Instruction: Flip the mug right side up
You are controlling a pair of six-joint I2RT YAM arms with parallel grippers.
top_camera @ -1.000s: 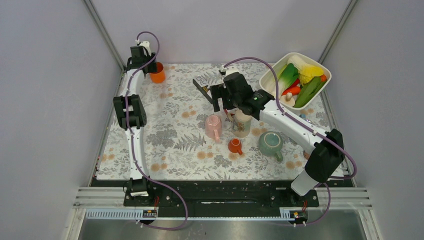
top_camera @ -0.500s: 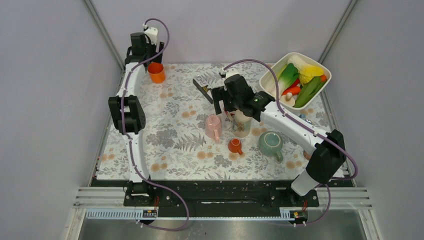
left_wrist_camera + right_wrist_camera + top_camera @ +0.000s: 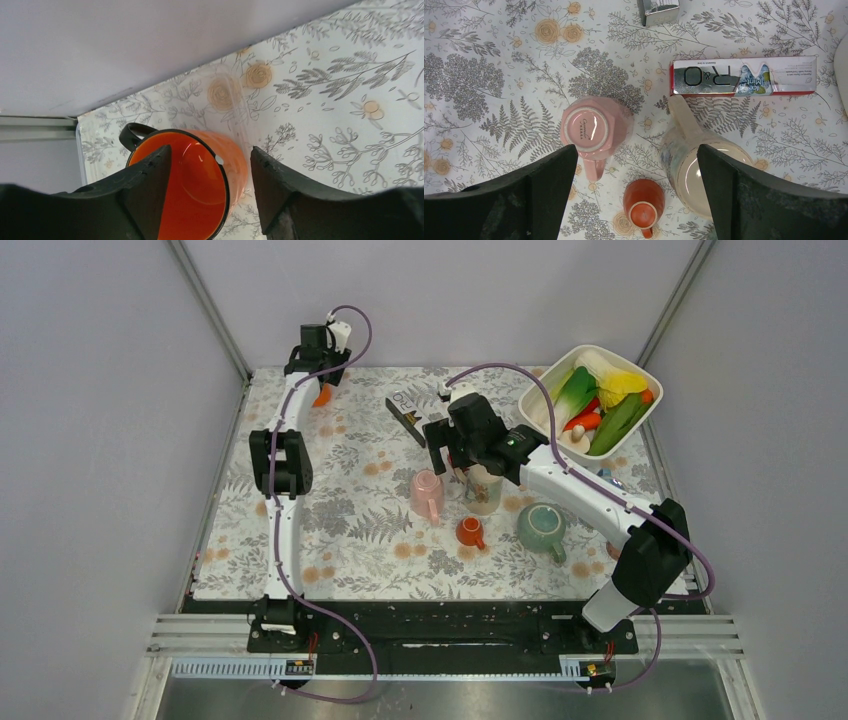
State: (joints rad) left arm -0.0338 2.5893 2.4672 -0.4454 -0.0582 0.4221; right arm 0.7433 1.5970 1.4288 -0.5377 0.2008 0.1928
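The floral-patterned surface [image 3: 340,540] fills the workspace, with both arms reaching far out over it. At the far right corner sits a white tub [image 3: 545,374], packed with vegetables.

The right end effector [image 3: 636,152] hovers over the middle of the surface with its fingers released and spread wide, holding nothing. Straight below it stands a tall cream mug [image 3: 709,180], mouth up, its handle pointing at a toothpaste box [image 3: 744,75] that lies flat just beyond it. A green mug [image 3: 541,525] sits nearer the arm bases, to the right of the cream one.

Left of the cream mug is the pink mug [image 3: 594,127], and it is upside down. Its base faces the camera with a maker's mark showing, and the handle points toward the near edge.

The left end effector [image 3: 210,150] is up at the far left corner by the back wall. Its fingers are parted, and the orange mug [image 3: 195,195] sits between and beneath them. That one stands mouth up, its glossy inside and dark handle in plain view. The wrist view cannot settle whether either finger touches it.

Smallest of all, a little orange cup [image 3: 644,200] rests base-up between the pink and cream mugs, nearer the arm bases.
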